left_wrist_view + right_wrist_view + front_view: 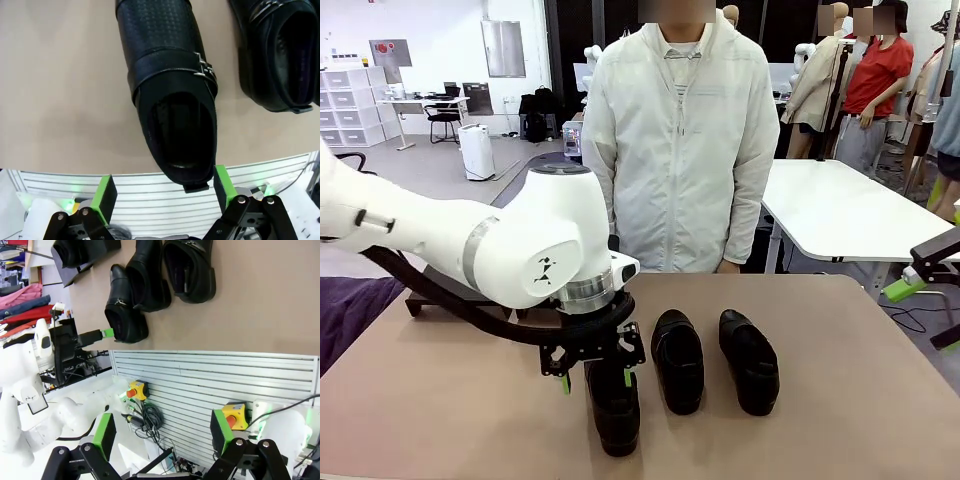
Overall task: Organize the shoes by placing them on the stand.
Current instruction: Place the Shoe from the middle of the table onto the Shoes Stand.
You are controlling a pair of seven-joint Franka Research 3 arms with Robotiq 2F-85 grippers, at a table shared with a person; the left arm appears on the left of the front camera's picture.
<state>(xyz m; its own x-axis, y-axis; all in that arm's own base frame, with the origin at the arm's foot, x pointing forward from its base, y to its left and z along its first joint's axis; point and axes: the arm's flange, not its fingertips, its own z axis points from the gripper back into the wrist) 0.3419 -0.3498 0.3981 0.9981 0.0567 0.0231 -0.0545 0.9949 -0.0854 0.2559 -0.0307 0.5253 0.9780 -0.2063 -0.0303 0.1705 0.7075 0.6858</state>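
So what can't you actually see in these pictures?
Front view: stand mostly behind the left arm.
Front view: far end of the near shoe under the left gripper.
Left wrist view: second shoe cut by the top and right edges.
Right wrist view: stand cut by the top edge; what it holds is unclear.

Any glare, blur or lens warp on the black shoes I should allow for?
Left wrist view: the glossy black leather loafer ahead of the open left gripper is sharp, thin sheen on its strap; the white slatted panel's lines bow from the wide lens. Front view: even light, soft shadows on the tan table. Right wrist view: rolled sideways, unblurred.
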